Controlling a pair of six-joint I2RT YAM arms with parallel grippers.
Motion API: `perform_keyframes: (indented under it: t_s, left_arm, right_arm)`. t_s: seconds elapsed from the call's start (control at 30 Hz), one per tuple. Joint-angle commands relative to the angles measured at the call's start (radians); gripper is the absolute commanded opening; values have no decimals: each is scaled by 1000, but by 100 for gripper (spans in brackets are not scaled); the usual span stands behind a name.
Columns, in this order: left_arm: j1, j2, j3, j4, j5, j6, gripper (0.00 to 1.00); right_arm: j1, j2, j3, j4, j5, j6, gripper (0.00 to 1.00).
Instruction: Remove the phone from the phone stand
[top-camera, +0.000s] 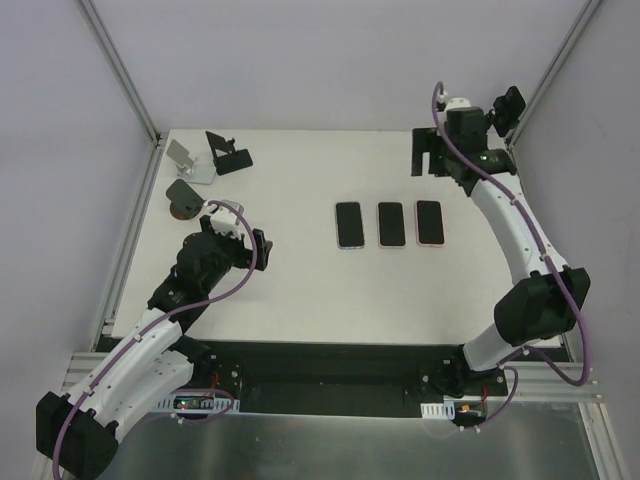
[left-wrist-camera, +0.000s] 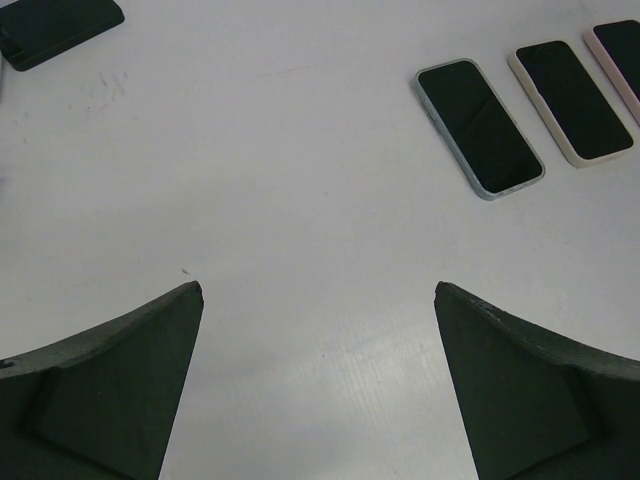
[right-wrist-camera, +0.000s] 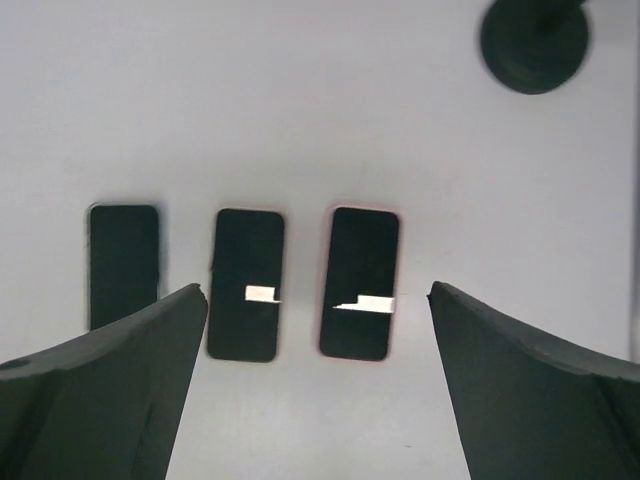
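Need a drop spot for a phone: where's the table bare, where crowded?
Bare: table nearer than the three phones, and the far middle between stands and right gripper. Crowded: far left corner, stands beside left gripper.

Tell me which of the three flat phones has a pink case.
The rightmost phone in the top view: its rim is pink, while the middle phone is cream-edged and the left phone bluish.

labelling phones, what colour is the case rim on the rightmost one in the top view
Pink; the phone shows best in the top view.
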Motion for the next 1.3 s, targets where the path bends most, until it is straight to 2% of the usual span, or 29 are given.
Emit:
perform_keyframes:
  t_s: [0.0,0.17,0.4,0.7,0.97,1.1,1.27]
  left_arm:
    - [-7,-17,19,1,-10,8,99]
    - [-7,-1,45,-22,-7,-3,99]
    - [-7,32,106,-60,-25,30,99]
    - [-7,143,203,-60,-51,63,99]
    - [-7,276,298,-88,-56,77,99]
    - [-7,333,346,-109,-41,74,99]
    - [-7,400,404,-137,-30,76,99]
  right_arm:
    - [-136,19,152,-130,62,-131,96]
    - [-312,155,355,-136,-2,-165,96]
    - [-510,364,620,-86,-275,-192,97]
    - [-610,554,800,70,-442,-261,99]
    - [-631,669,795,271,-506,-234,89]
    - [-631,692,722,464,-521,-186,85]
    - [-627,758,757,525,-561,-132,78]
